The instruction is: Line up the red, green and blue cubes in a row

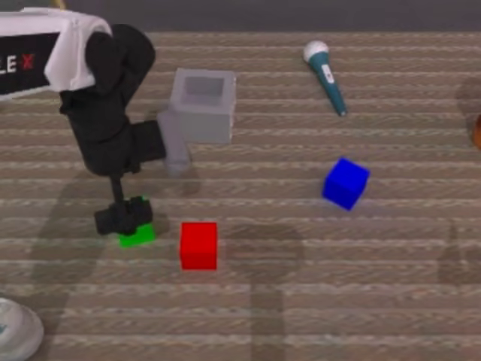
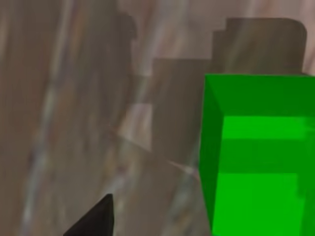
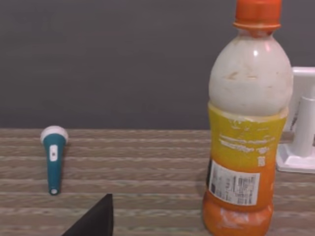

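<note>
The green cube (image 1: 140,234) lies at the table's left front, partly under my left gripper (image 1: 124,218), which is still above it. In the left wrist view the green cube (image 2: 258,157) fills one side, and one dark finger (image 2: 96,220) stands apart from it with bare table between; the gripper is open. The red cube (image 1: 198,245) sits just right of the green one, not touching it. The blue cube (image 1: 346,183) rests alone, turned askew, at the right middle. Of my right arm only one finger (image 3: 96,220) shows, parked off the table's right side.
A grey hollow box (image 1: 201,105) stands just right of the left arm. A teal microphone (image 1: 325,75) lies at the back right. An orange bottle (image 3: 246,123) stands close to the right gripper, at the table's right edge. A white object (image 1: 15,331) sits at the front left corner.
</note>
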Robot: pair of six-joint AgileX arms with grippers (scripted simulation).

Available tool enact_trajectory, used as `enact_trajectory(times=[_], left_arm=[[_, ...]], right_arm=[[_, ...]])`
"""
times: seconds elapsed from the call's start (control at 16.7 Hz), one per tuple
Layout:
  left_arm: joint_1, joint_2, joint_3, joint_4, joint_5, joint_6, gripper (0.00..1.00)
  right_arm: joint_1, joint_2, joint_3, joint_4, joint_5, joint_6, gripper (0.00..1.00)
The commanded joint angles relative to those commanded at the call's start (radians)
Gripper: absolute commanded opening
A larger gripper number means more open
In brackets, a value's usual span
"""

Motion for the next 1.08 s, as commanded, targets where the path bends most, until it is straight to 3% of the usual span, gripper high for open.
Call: enact_trajectory(times=[0.3,0.6,1.08], left_arm=[[-0.001,0.066,-0.1,0.168,0.0,0.0,1.0],[-0.001,0.075,-0.113,0.187,0.001,0.0,1.0],[-0.001,0.075,-0.113,0.187,0.001,0.0,0.4]], right_arm=[[0.0,0.0,0.0,0.0,0.0,0.0,1.0],[0.0,0.0,0.0,0.0,0.0,0.0,1.0],[0.0,0.0,0.0,0.0,0.0,0.0,1.0]])
